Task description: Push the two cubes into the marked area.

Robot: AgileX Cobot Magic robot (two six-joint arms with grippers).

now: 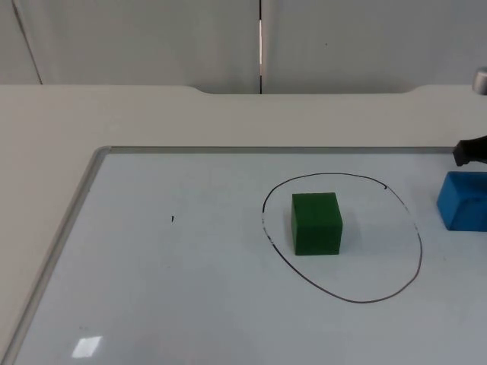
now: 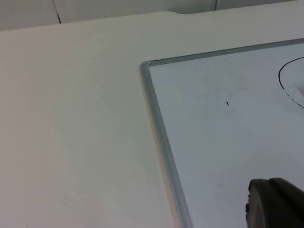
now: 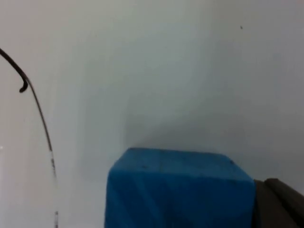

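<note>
A green cube [image 1: 316, 223] stands inside the marked area [image 1: 377, 247], a black oval drawn by hand on the whiteboard. The blue cube [image 1: 464, 201] sits just outside the oval's right side, cut off by the picture's edge. My right gripper [image 1: 471, 150] is close against the blue cube's right side. In the right wrist view the blue cube [image 3: 180, 190] looms close beside the right gripper [image 3: 280, 204], and the oval's line [image 3: 40, 118] runs past it. My left gripper [image 2: 274, 205] waits high over the whiteboard near its left frame.
The whiteboard's grey frame [image 1: 76, 217] lies on the white table; its corner [image 2: 145, 66] is seen from the left wrist. A small black mark [image 1: 172, 219] sits on the board left of the oval. The grey partition wall [image 1: 152, 38] closes the back.
</note>
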